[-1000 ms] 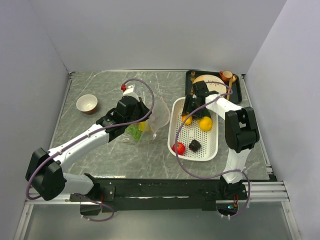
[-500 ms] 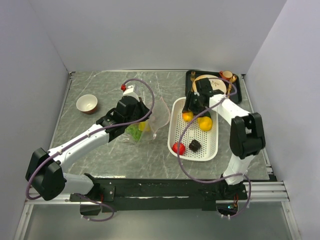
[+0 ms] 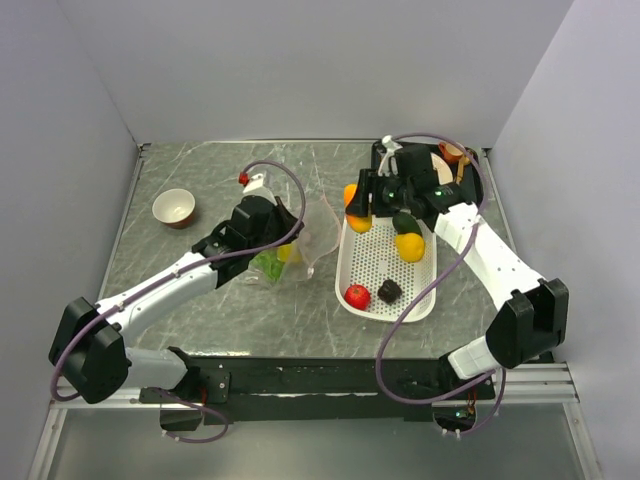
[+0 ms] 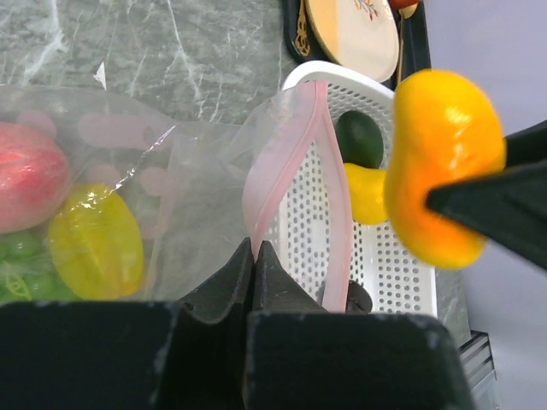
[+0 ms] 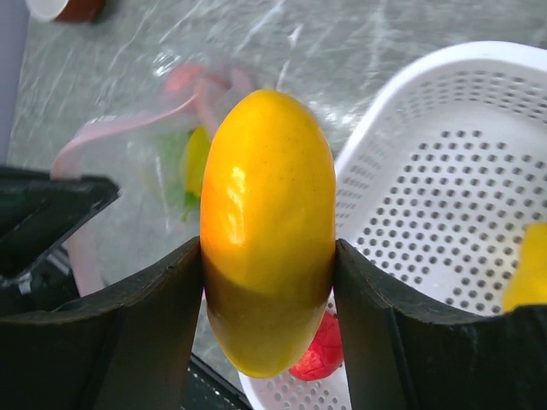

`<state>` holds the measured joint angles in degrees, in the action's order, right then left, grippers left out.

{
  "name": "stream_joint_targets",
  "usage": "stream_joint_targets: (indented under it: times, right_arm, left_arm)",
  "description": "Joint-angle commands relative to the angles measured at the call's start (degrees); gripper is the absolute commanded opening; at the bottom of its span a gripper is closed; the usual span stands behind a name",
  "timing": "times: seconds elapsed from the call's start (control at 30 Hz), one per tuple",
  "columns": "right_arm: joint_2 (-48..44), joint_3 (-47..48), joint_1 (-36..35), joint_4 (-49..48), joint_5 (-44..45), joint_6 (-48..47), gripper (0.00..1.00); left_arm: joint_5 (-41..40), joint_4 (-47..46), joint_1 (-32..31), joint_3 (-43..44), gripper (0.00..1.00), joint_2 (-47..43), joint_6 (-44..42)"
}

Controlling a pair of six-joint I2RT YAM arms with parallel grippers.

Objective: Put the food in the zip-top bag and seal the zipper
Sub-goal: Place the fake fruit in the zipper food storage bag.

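My right gripper [image 3: 357, 206] is shut on the orange mango [image 3: 355, 208] and holds it in the air over the left rim of the white basket [image 3: 345, 255], beside the bag's mouth. The mango fills the right wrist view [image 5: 267, 231] between my fingers. My left gripper [image 3: 292, 232] is shut on the pale pink zipper [image 4: 273, 162] of the clear zip-top bag [image 3: 305, 245], holding its mouth up and open. In the bag lie a lemon [image 4: 94, 239], a pink peach [image 4: 30, 175] and green grapes [image 4: 17, 256]. In the basket are an avocado [image 3: 405, 222], a yellow fruit [image 3: 410, 246], a tomato [image 3: 357, 295] and a dark piece [image 3: 389, 290].
A black tray [image 3: 478, 188] at the back right holds a cream plate [image 3: 432, 172] and a small orange cup [image 3: 452, 151]. A small bowl [image 3: 174, 207] stands at the far left. Grey walls close the table on three sides.
My right gripper has lifted the mango out of the basket and carried it left, up to the bag's mouth. The left arm and the bag have stayed put.
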<state>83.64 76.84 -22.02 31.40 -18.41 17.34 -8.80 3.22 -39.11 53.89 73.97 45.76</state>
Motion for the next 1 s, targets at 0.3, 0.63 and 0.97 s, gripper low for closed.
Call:
stream_joint_targets:
  times: [0.3,0.63,0.97]
  right_arm:
    - [3.55,7.27,-8.39,1.56,-2.68,-3.99,0.39]
    - [9.35,11.84,-10.85,7.09,0.39,-5.48,0.39]
    - [8.20,11.05,-11.29,6.22,0.40,-5.74,0.42]
  left_arm:
    - [2.64,-7.44,-0.17,-1.24,0.01,-0.67,2.76]
    - [1.94,-6.12,-0.17,0.25,0.01,-0.59,2.58]
    - [2.82,-7.35,-0.17,-0.10,0.01,-0.15,2.50]
